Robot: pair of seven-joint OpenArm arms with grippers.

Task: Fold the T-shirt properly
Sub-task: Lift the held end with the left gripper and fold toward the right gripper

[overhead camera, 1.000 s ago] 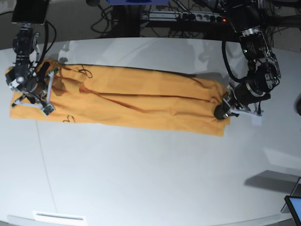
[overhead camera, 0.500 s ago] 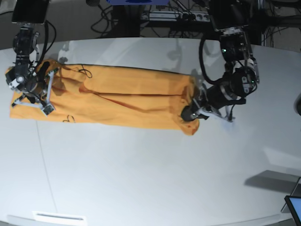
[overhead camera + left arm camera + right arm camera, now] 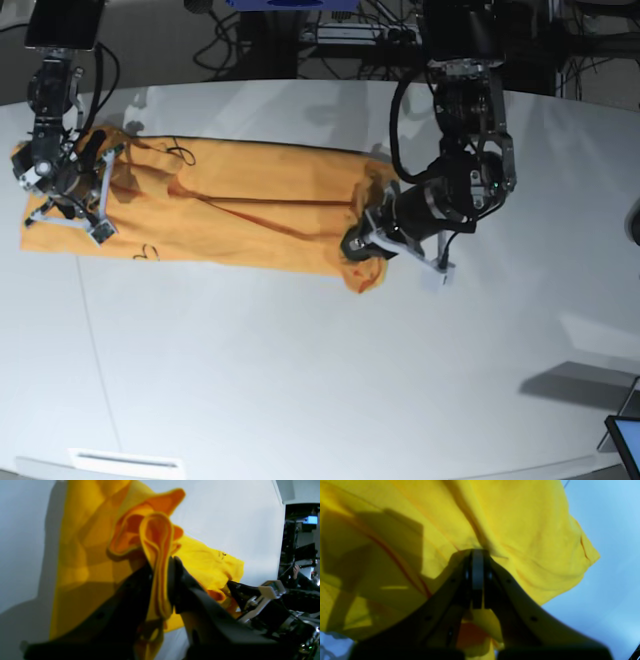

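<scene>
The orange-yellow T-shirt [image 3: 230, 210] lies as a long wrinkled band across the far half of the white table. My left gripper [image 3: 358, 246] is shut on its right end, which is lifted and doubled back over the band. In the left wrist view the black fingers [image 3: 190, 590] pinch a thick fold of T-shirt [image 3: 87, 542] at the left gripper [image 3: 162, 562]. My right gripper [image 3: 62, 192] sits on the shirt's left end. Its jaws are shut, and in the right wrist view the T-shirt [image 3: 520, 530] bunches at the right gripper [image 3: 477, 552].
The white table [image 3: 300, 380] stretches toward me from the shirt. A white strip [image 3: 125, 462] lies at the front left edge and a screen corner [image 3: 625, 440] shows at the front right. Cables and a power strip [image 3: 370, 35] run behind the far edge.
My left gripper has carried the shirt's right end leftward, so the band is shorter and its end is doubled over. The right arm has stayed still.
</scene>
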